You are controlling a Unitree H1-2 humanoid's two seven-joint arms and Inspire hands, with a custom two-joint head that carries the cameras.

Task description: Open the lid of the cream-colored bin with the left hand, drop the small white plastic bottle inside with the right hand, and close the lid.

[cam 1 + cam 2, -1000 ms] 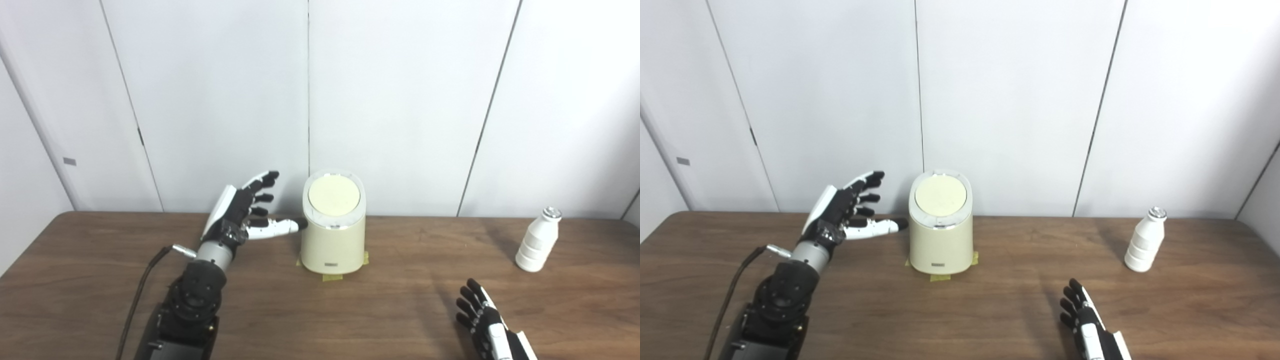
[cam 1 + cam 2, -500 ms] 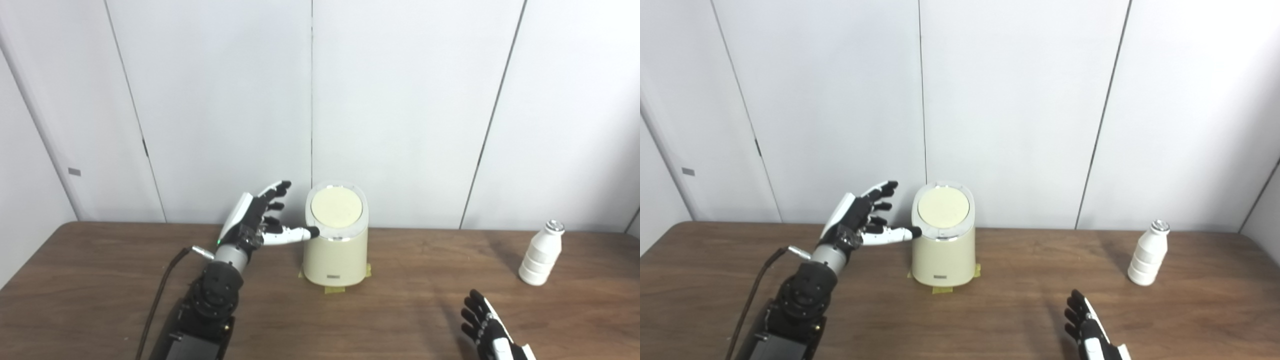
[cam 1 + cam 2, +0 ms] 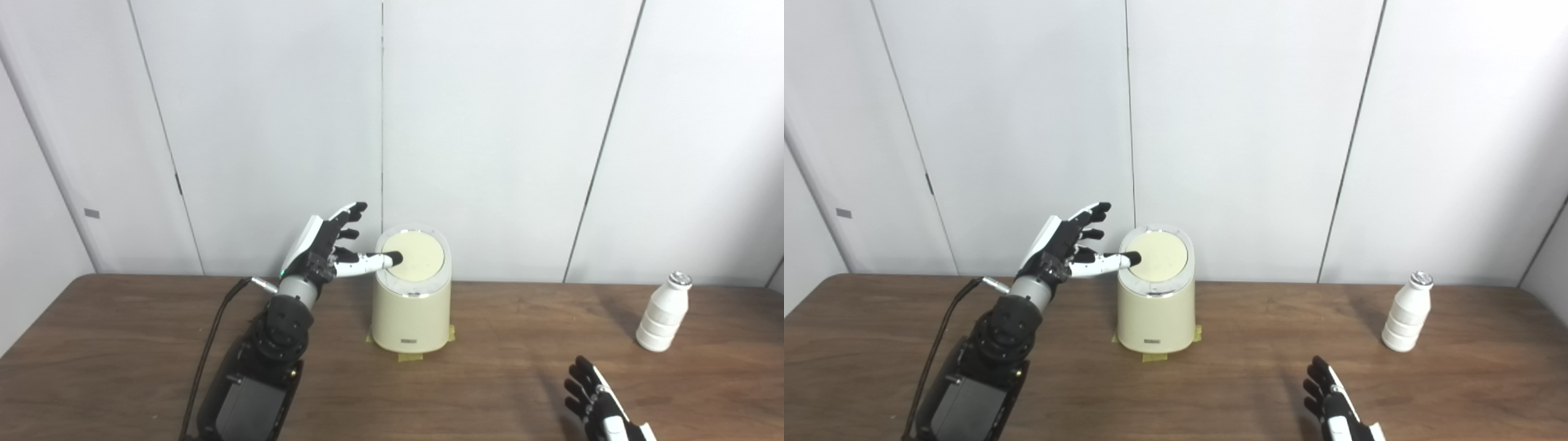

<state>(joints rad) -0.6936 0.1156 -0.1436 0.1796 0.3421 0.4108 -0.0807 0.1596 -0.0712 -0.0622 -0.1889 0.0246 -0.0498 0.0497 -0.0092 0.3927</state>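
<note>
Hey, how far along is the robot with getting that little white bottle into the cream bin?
Nothing is finished yet. The cream-colored bin has its lid shut. In hand: the left robot hand is open, its thumb tip over the lid's left edge. The small white plastic bottle stands untouched at the table's right; the right robot hand waits open nearby. Left: opening, dropping, closing.

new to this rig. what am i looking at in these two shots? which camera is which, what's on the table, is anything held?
Both pictures come from two cameras side by side on a humanoid robot's head, so they show one scene from slightly different spots. Its arms enter from the bottom edge. On the wooden table stands a cream bin with its lid shut, taped down at the base. A white bottle stands upright far right, untouched. The left hand is open, thumb tip over the lid's left edge. The right hand waits low with fingers apart. Nothing is held.
</note>
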